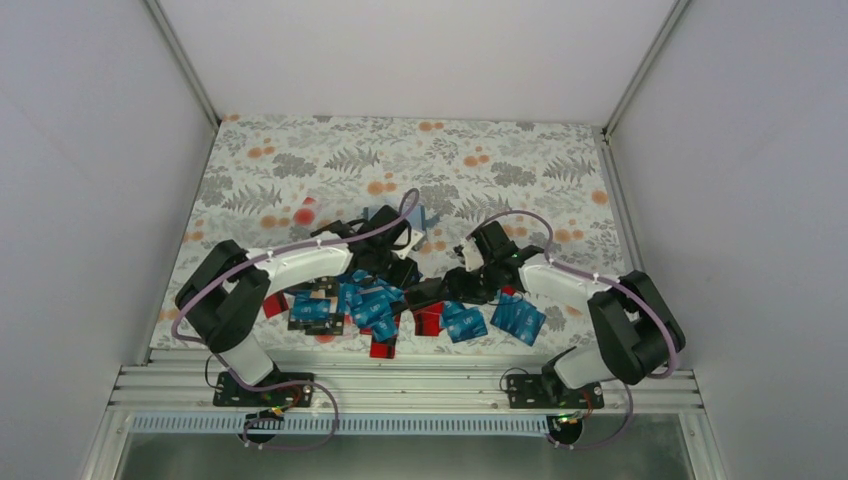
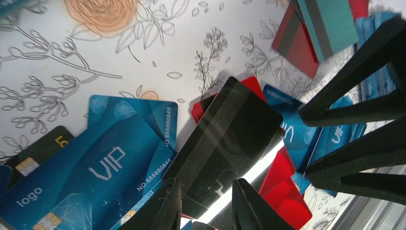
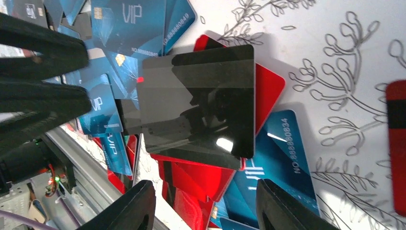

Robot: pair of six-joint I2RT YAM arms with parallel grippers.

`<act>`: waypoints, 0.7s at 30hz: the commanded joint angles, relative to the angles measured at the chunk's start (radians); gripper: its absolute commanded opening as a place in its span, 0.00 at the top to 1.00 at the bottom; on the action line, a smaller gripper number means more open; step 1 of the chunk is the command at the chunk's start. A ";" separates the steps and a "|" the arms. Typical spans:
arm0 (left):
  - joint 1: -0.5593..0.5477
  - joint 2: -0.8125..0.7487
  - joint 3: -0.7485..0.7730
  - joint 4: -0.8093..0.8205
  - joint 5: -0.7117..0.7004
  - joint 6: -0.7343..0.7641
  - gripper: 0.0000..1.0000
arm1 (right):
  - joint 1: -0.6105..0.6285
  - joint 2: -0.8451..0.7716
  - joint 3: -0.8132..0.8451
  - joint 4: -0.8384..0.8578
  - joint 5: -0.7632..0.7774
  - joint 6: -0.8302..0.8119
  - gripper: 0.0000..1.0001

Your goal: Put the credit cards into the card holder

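The credit cards (image 1: pixel 375 310) lie in a loose overlapping pile at the table's front middle: mostly blue VIP cards (image 2: pixel 100 167), some red, some black. A glossy black card (image 2: pixel 234 134) tops the pile and also shows in the right wrist view (image 3: pixel 201 100). My left gripper (image 1: pixel 403 272) hovers over its near end with fingers a little apart (image 2: pixel 206 203), holding nothing. My right gripper (image 1: pixel 428 293) is open wide over red and blue cards (image 3: pixel 203 206), empty. A teal-green card (image 2: pixel 330 24) lies on a red one. A bluish shape (image 1: pixel 427 217) behind the left wrist may be the card holder; it is mostly hidden.
A metal rail (image 1: pixel 400 385) runs along the table's front edge just below the pile. A lone red card (image 3: pixel 395 143) lies apart on the floral cloth, and a blurred red thing (image 1: pixel 305 213) sits further back left. White walls close in the sides and back.
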 commanded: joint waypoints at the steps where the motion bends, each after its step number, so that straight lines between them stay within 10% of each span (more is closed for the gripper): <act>1: -0.019 0.035 -0.019 0.004 0.000 -0.004 0.76 | -0.003 0.021 -0.005 0.074 -0.052 0.016 0.46; 21: -0.041 0.135 -0.035 0.030 -0.022 -0.037 0.94 | -0.005 0.105 -0.016 0.124 -0.039 0.016 0.53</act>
